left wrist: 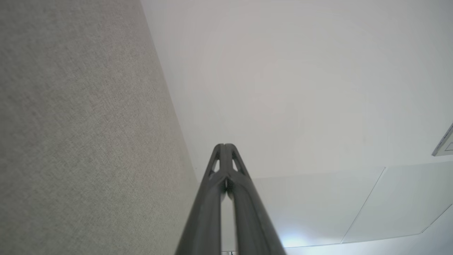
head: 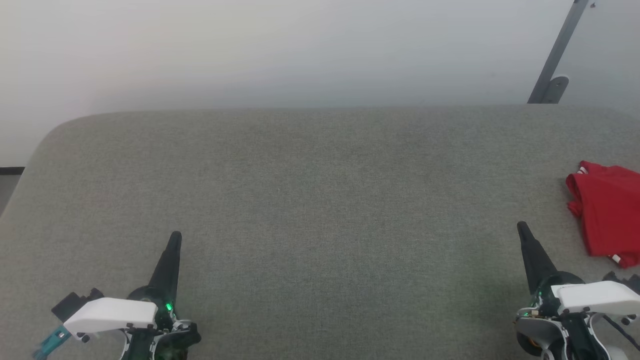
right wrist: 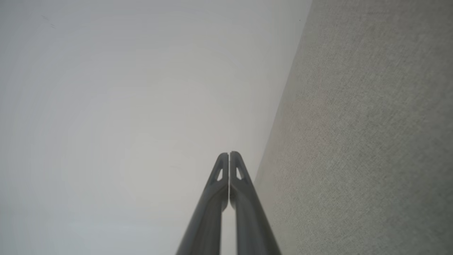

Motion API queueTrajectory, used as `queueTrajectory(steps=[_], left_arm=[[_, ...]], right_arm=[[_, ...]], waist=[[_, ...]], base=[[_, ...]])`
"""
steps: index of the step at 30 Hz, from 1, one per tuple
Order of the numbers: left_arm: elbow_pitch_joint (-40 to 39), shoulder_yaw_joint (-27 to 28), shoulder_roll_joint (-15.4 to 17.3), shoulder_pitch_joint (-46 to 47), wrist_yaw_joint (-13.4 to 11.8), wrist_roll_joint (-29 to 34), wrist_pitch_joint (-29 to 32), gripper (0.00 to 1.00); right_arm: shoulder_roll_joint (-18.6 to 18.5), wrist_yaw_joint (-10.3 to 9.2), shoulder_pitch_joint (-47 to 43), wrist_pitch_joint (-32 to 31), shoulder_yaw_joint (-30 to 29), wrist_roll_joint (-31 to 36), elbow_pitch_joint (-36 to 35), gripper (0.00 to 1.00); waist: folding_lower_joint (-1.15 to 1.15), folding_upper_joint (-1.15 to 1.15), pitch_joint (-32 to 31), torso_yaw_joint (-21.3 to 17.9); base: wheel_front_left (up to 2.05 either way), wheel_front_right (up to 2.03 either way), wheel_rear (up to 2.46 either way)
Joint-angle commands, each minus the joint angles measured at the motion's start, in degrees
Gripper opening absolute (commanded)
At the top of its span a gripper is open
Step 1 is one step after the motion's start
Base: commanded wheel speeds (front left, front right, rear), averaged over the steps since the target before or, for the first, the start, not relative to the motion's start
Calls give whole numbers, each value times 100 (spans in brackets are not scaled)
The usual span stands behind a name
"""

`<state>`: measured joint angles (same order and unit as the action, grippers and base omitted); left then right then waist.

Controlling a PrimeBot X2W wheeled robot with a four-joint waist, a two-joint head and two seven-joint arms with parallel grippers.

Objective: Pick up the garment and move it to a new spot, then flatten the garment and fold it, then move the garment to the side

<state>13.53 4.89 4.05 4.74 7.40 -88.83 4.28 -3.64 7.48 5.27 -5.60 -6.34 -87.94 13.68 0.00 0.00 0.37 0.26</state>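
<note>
While the garment [head: 607, 212] lies apparently folded far right, the left gripper [head: 175, 235] and right gripper [head: 521, 226] sit clenched.

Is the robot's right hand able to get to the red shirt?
Probably yes. The red shirt lies near the right hand, with just grey surface between them. The hand is shut, so it must open first.
</note>
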Motion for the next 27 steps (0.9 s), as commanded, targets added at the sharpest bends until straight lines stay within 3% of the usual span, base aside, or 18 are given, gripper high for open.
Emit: queueTrajectory(steps=[1,12,27], left_arm=[[7,28,-7,116,14,-97,36,0],[55,65,-39,177,16,-471,160,0],[55,84,-54,176,16,-431,172,0]], right_arm=[[27,3,84,-28,-16,-107,11,0],[97,2,125,-116,-26,-469,43,0],[93,2,117,-113,-24,-455,37,0]], waist=[[0,0,-2,-3],[0,0,-19,-25],[0,0,-20,-25]], base=[[0,0,0],[0,0,0],[0,0,0]])
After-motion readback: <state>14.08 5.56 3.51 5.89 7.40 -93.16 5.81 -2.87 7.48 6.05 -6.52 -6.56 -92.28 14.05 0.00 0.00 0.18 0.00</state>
